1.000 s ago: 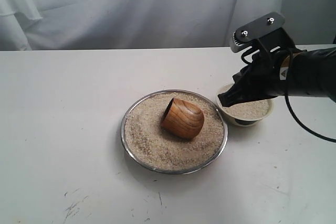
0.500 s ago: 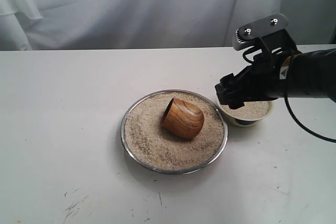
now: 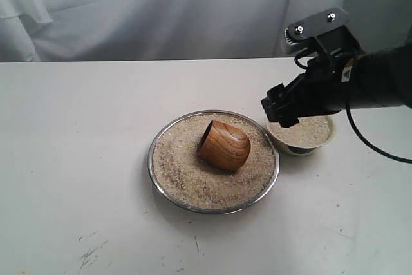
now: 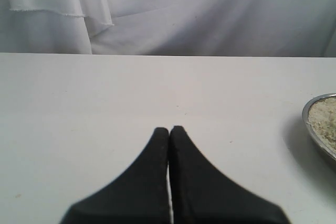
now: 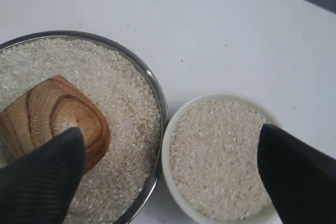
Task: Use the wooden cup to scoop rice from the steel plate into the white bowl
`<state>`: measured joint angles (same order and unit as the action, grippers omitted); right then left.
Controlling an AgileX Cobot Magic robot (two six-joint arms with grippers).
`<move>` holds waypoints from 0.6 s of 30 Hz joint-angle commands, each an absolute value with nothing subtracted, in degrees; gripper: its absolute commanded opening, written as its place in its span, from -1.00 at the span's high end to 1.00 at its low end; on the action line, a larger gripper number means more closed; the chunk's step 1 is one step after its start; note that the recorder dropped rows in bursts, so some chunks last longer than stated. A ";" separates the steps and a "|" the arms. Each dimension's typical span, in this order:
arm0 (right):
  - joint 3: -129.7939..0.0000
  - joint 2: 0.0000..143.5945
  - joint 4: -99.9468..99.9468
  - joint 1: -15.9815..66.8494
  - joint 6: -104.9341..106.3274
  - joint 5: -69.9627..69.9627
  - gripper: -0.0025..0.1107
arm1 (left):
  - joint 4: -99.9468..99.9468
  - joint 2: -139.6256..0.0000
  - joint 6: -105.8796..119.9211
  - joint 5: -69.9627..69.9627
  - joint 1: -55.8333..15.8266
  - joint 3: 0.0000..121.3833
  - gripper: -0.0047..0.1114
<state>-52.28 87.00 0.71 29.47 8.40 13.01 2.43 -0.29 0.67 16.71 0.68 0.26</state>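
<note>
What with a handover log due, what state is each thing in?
wooden cup: on its side on the rice, unheld.
steel plate: spread with rice.
white bowl: nearly full of rice.
right pincer: open, empty.
left pincer: shut, empty.

- One steel plate (image 3: 150, 159), centre of the exterior view.
- One wooden cup (image 3: 225, 146), lying inside the plate.
- One white bowl (image 3: 329, 138), right of the plate.
- Two lots of rice (image 3: 187, 175): one in the plate, one in the bowl.
- Two grippers: right gripper (image 3: 281, 113) at centre right, left gripper (image 4: 169, 132) only in its wrist view.
- One worktop (image 3: 77, 127).
</note>
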 commanded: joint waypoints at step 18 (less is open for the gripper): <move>-58.57 94.74 -51.04 24.69 88.45 30.72 -0.30 | 2.48 0.00 0.49 16.34 0.60 0.00 0.92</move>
